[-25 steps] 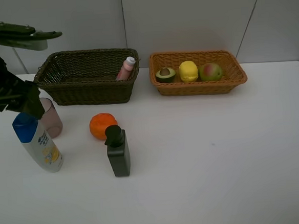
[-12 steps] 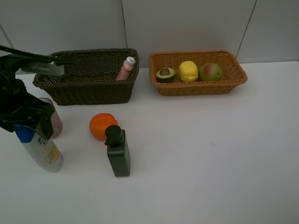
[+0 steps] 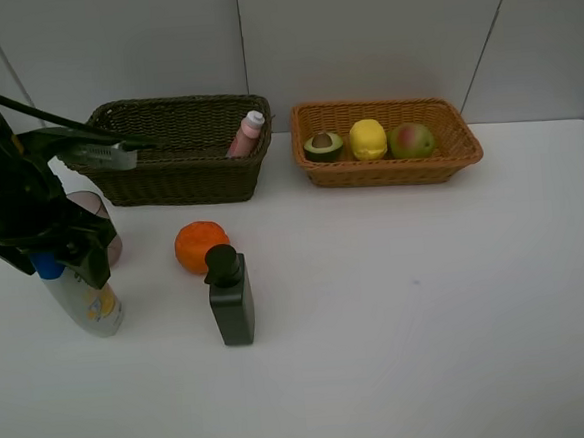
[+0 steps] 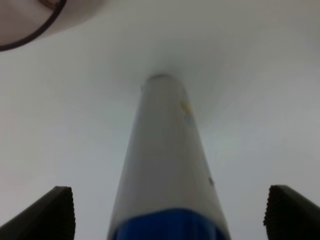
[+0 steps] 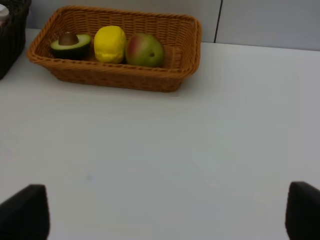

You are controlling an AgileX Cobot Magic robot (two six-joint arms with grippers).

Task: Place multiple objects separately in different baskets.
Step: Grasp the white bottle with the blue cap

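White blue-capped bottle (image 3: 93,305) stands upright, near left on the tabletop (image 3: 429,320). Left tool (image 4: 171,212) points straight down over its cap, jaws spread wide either side, nothing gripped. Left arm comes in from the left edge and hides part of the cap. Mauve cup (image 3: 110,240) sits just behind the bottle. Orange (image 3: 201,245) and black pump bottle (image 3: 231,298) are to the right, just beside each other. Pink bottle (image 3: 247,134) leans in the dark basket (image 3: 169,177). Avocado (image 3: 322,145), lemon (image 3: 368,138) and mango (image 3: 412,140) are in the tan basket (image 3: 389,170). Right tool (image 5: 164,212) is released above the tabletop, on the near side of the tan basket.
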